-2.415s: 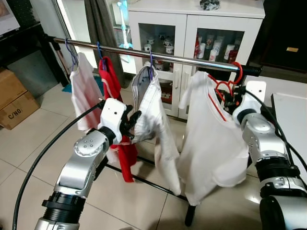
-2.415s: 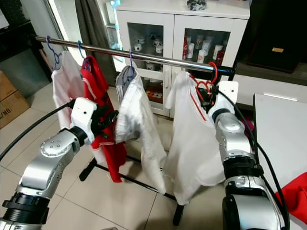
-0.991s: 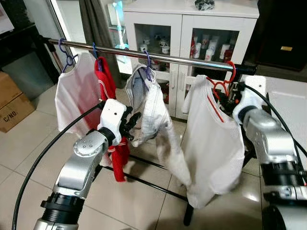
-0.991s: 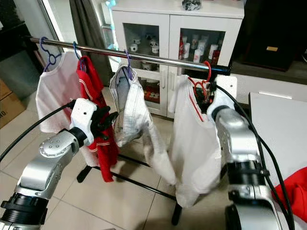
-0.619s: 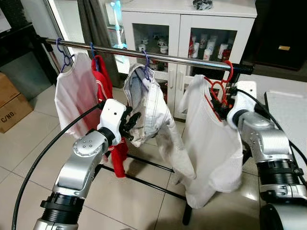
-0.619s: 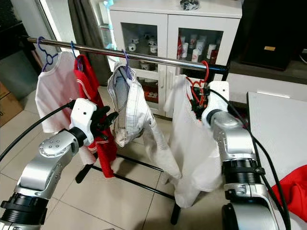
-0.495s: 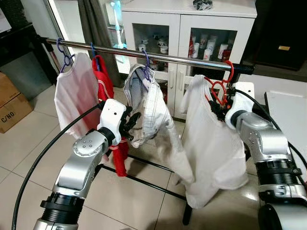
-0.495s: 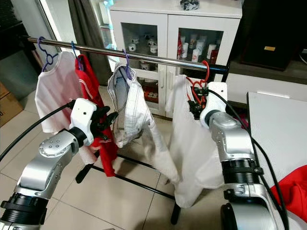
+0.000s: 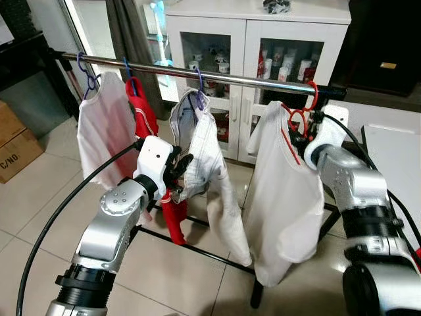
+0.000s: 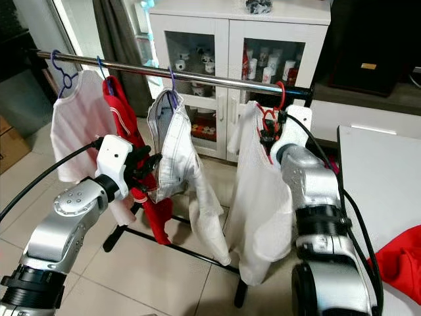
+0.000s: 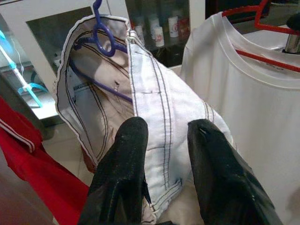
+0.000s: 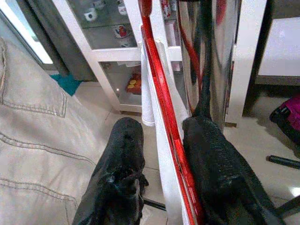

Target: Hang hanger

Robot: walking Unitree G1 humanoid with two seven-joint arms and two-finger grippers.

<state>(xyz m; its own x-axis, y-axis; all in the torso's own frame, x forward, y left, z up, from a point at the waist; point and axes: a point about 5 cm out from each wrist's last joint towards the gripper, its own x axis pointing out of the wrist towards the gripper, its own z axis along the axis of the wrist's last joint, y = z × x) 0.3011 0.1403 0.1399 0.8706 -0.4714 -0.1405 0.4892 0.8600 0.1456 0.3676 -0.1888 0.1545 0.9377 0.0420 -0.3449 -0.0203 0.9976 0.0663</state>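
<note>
A red hanger (image 9: 294,117) carries a white T-shirt (image 9: 283,197), and its hook (image 9: 312,92) sits over the right end of the steel rail (image 9: 250,80). My right gripper (image 9: 304,135) is raised just under the rail and is open around the red hanger's bar (image 12: 164,122), which runs with the shirt's collar between the two black fingers (image 12: 119,178). My left gripper (image 9: 181,166) is shut on the waist of pale jeans (image 11: 168,103) that hang from a purple hanger (image 11: 101,28) at mid-rail.
Further left on the rail hang a red garment (image 9: 145,115) and a pinkish-white shirt (image 9: 102,138). A white glass-door cabinet (image 9: 256,39) stands behind the rack. A white table (image 9: 395,151) with a red cloth (image 10: 401,253) is at the right. A cardboard box (image 9: 16,141) lies on the floor at the left.
My right gripper has shifted and turned slightly at the red hanger. The white T-shirt and the jeans' legs have swung back to hang straighter. The left gripper has stayed put.
</note>
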